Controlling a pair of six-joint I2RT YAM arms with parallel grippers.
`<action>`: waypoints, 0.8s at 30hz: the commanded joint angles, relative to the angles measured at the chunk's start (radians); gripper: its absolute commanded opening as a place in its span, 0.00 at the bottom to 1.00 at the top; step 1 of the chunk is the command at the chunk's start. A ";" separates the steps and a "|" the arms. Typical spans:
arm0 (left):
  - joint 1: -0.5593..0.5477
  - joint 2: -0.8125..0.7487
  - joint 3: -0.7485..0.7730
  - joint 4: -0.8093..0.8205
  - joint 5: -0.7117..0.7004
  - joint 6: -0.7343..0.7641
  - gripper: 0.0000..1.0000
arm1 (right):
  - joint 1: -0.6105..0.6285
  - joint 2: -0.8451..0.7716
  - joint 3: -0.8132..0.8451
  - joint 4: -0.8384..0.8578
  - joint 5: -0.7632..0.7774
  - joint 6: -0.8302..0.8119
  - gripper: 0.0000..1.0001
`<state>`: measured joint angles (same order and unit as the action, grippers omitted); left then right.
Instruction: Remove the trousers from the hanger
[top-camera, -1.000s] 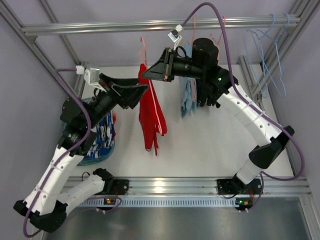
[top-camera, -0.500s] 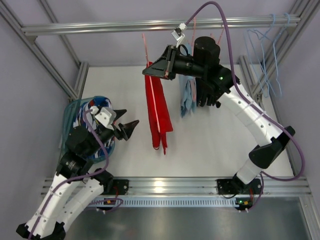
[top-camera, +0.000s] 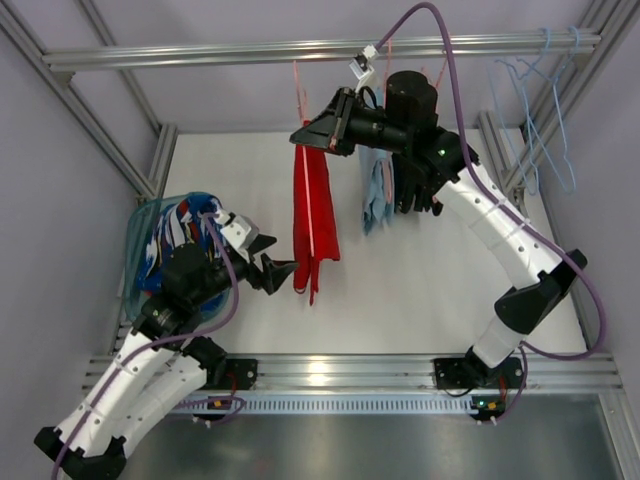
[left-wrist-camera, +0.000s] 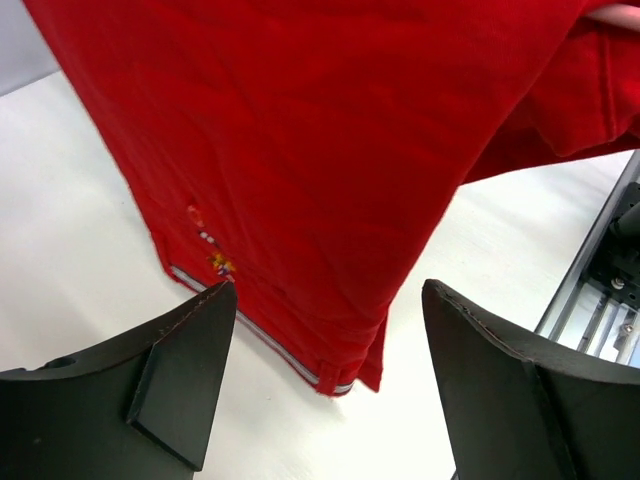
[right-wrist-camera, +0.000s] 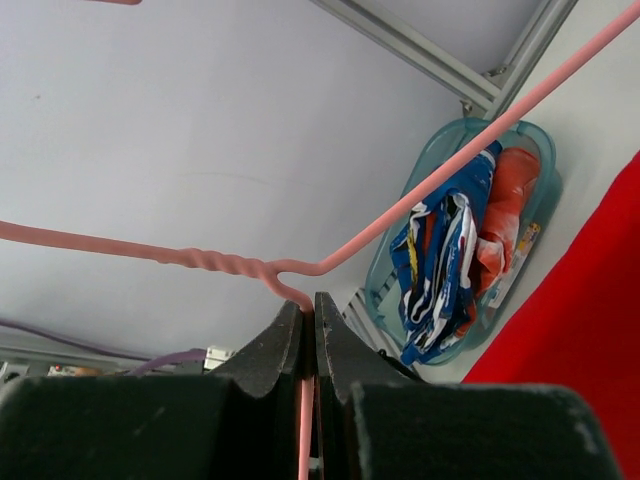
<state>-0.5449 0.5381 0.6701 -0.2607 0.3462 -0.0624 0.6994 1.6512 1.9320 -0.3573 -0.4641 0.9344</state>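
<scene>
Right claw (top-camera: 305, 137): fingers pressed together on the hanger (top-camera: 297, 82), pinching the pink wire just below its twisted neck; the right wrist view shows the wire (right-wrist-camera: 420, 200) running out of the closed fingers and one arm slanting up and away. I hold it raised above the counter (top-camera: 430, 280), toward the far edge and a little left of centre. The trousers (top-camera: 313, 215) are on the hanger, hanging straight down from it as one long red fold, lower ends pointing toward the near edge. A thin pink line runs down the middle of the fabric in the top view. Left claw (top-camera: 283, 275): spread wide, pinching nothing, low over the counter near its middle and aimed at the bottom of the trousers. From the left wrist view the red cloth (left-wrist-camera: 300, 150) fills the frame above my two fingers, its striped hem in the gap beyond them; contact with the cloth cannot be told. A teal basket (top-camera: 140, 250) of patterned clothes sits at the left edge. A light blue garment (top-camera: 378, 190) hangs just right of the trousers, behind my right arm.
</scene>
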 joint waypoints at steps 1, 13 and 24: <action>-0.026 0.009 -0.010 0.119 -0.048 -0.022 0.82 | -0.014 -0.021 0.096 0.126 0.024 0.009 0.00; -0.173 0.183 -0.018 0.402 -0.312 0.090 0.80 | -0.031 0.012 0.131 0.107 0.068 0.034 0.00; -0.173 0.313 -0.013 0.563 -0.530 0.065 0.70 | -0.038 -0.005 0.096 0.142 0.033 0.075 0.00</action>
<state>-0.7177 0.8478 0.6418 0.1455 -0.0994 0.0029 0.6682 1.6966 1.9656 -0.3836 -0.3920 0.9436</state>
